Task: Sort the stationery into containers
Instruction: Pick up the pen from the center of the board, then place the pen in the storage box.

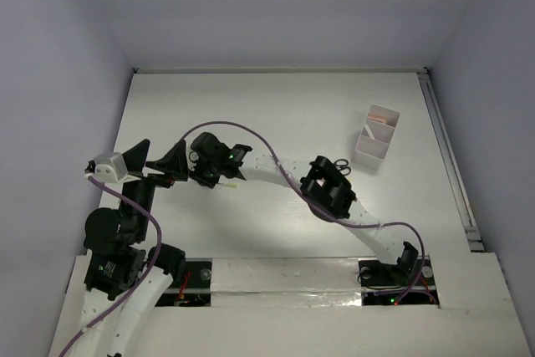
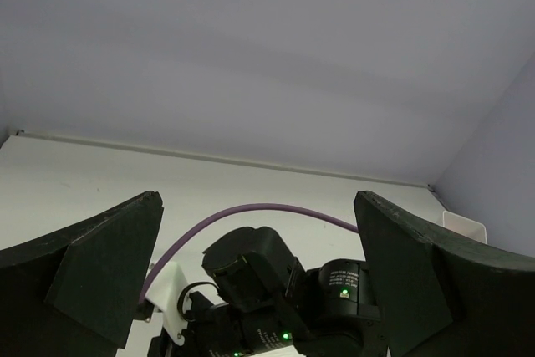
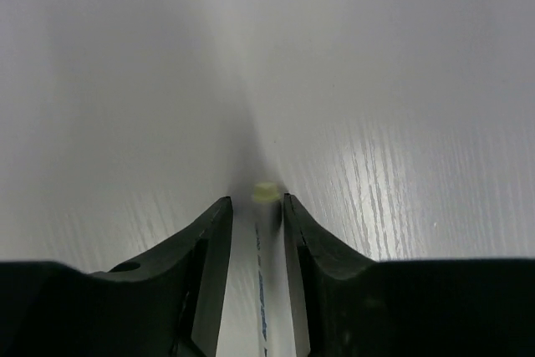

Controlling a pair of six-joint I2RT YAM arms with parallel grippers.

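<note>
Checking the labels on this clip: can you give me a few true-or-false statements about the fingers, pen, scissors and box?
1. The left fingers are spread wide with nothing between them. True.
2. The right fingers hover over the box. False: they flank a yellow-tipped pen lying on the table.
3. The scissors are inside the box. False: they lie outside it, on the table.
4. The box stands towards the table's far right. True.

Open tabletop (image 1: 276, 102) behind the arms; right arm (image 1: 328, 190) bars the middle, white container (image 1: 374, 138) and scissors (image 1: 341, 165) crowd the right.
</note>
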